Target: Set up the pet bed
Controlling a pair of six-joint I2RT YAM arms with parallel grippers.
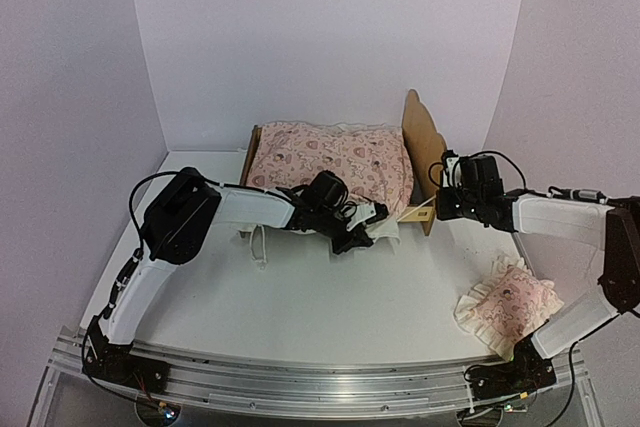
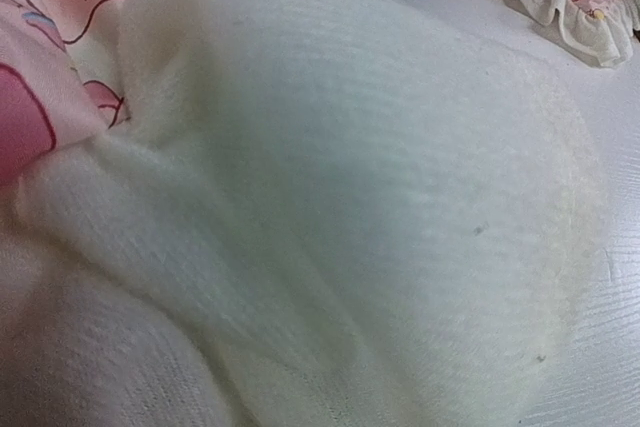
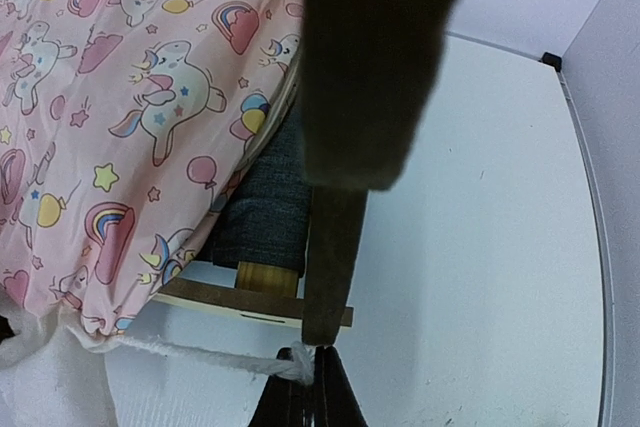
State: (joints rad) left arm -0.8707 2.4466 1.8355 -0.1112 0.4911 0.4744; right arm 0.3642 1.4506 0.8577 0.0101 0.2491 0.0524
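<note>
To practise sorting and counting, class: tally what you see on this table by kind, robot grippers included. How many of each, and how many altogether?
Pet bed: 1
Pink cover: 1
Ruffled pillow: 1
Grippers: 2, the left gripper and the right gripper
Total: 5

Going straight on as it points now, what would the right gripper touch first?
Probably the pet bed's headboard, edge-on just beyond the white cord at the tip of the right gripper.
</note>
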